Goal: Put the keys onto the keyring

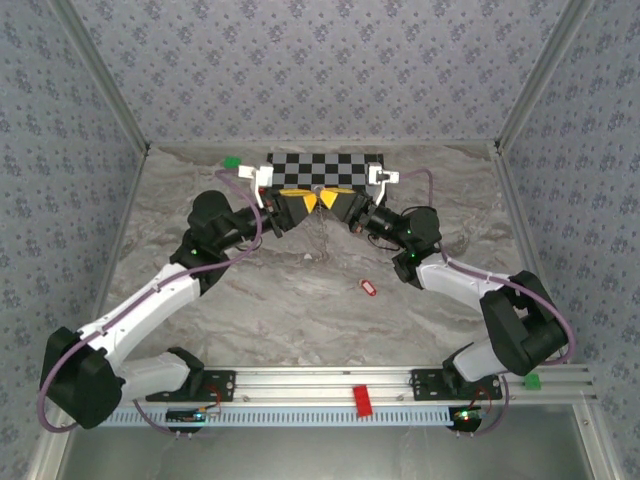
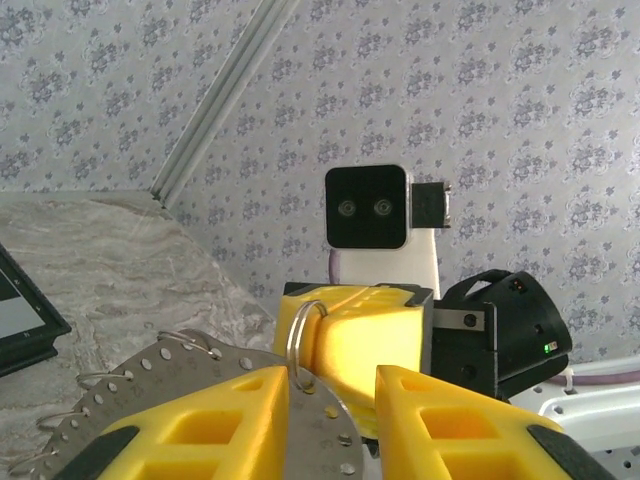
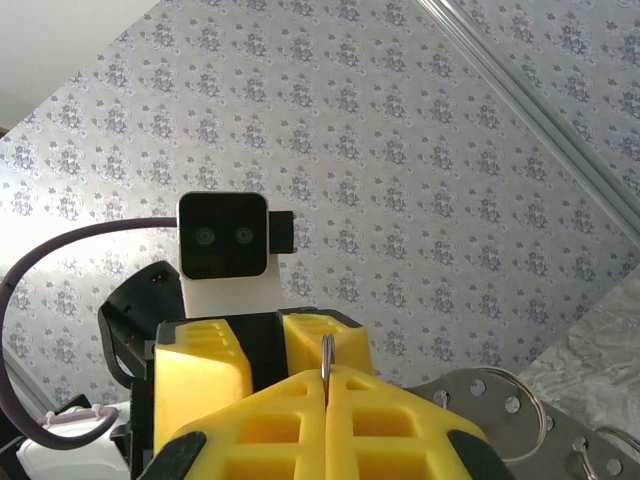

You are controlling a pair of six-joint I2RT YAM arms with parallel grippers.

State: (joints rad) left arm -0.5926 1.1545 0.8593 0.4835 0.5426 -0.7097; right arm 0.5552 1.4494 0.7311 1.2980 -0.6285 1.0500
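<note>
The key, a tiny red tag with a pale centre, lies alone on the marble table right of centre. Both grippers meet in the air in front of the chessboard. My left gripper has a perforated metal plate between its part-closed yellow fingers. Several small wire rings hang from the plate's edge. The keyring, a metal split ring, stands up from one hole in the plate. My right gripper is shut on that keyring, seen edge-on, with the plate beside it.
A green block sits by the chessboard's left end. On the front rail lie a red block and another green block. Patterned walls close in the table on three sides.
</note>
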